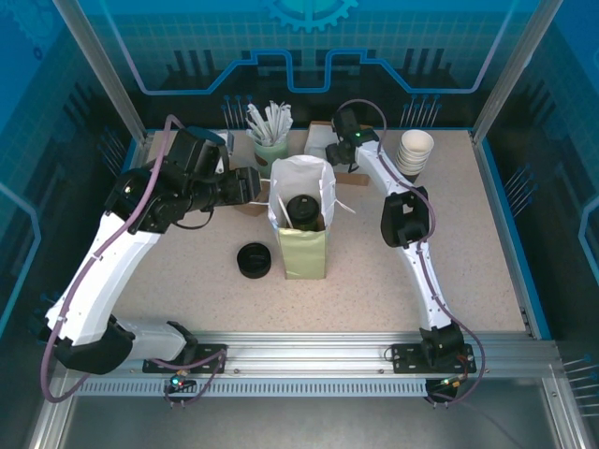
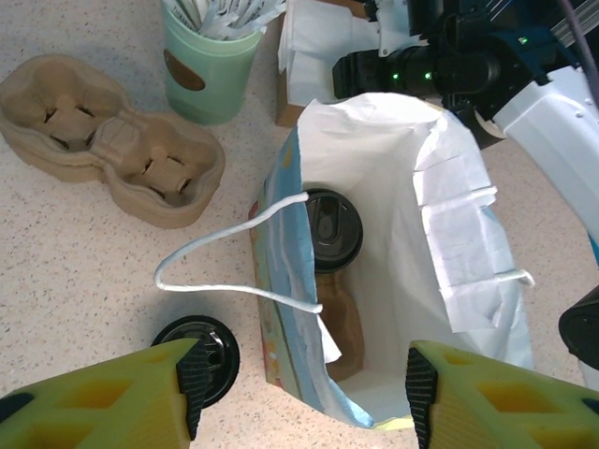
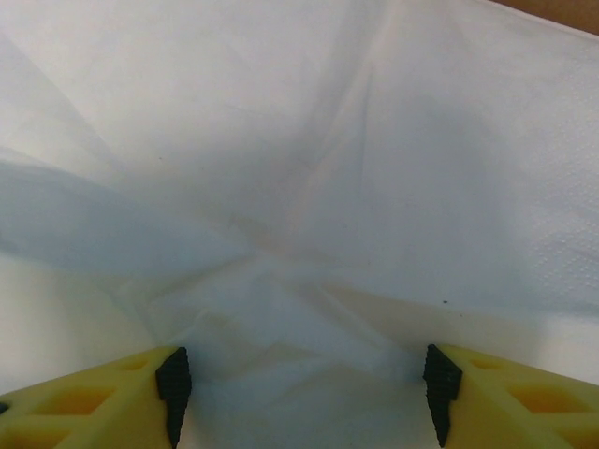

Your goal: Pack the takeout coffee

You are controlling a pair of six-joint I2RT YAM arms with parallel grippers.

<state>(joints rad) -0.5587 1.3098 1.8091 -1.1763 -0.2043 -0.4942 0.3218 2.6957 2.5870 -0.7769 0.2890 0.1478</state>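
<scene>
The open mouth of the bag (image 1: 304, 254) is partly filled by the lidded cup (image 1: 302, 208). Its left side is flanked by a stack of lids (image 1: 254, 259); bare desk (image 1: 477, 267) is found on its right.

Glossy black plastic is seen on the lid of the takeout coffee (image 2: 332, 229), while the paper bag (image 2: 468, 253) is lined with creased, matt white paper. A cup carrier (image 2: 112, 140) of rough brown moulded pulp is pictured on the speckled, matt surface (image 2: 65, 290). The left gripper (image 2: 304, 393) is fitted with matt yellow plastic fingers (image 2: 103, 402).
</scene>
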